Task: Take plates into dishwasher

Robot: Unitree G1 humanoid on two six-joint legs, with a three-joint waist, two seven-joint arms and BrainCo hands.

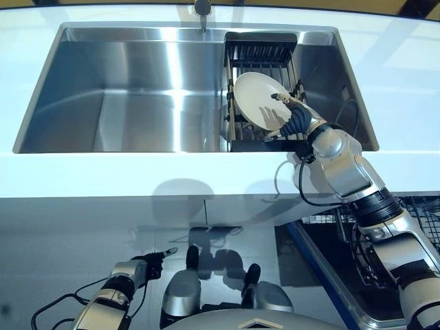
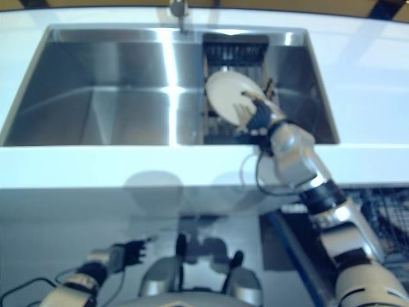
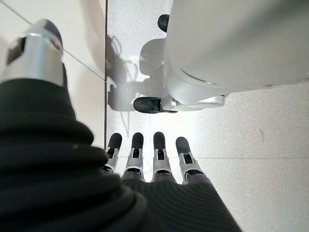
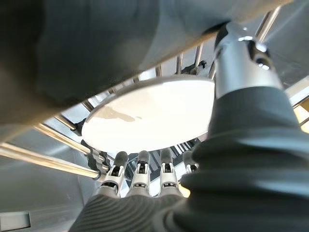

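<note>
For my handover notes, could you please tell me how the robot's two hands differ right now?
The right hand is raised into the sink, at the white plate in the dish rack; the left hand hangs low over the floor. The right hand's thumb and fingers bracket the plate; the left hand is open, holding nothing. Both wear dark ribbed covers.

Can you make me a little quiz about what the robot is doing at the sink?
1. True or false: the white plate is lying flat on the bottom of the sink.
2. Which hand is at the plate? A) left hand B) right hand C) both hands
3. Fill in: the plate leans in the dark ____ at the right end of the sink.

Key:
1. False. It stands tilted in the rack.
2. B. The right hand has its thumb over the plate's rim and fingers under it; the left hand hangs low by the floor, fingers straight, holding nothing.
3. rack
</note>
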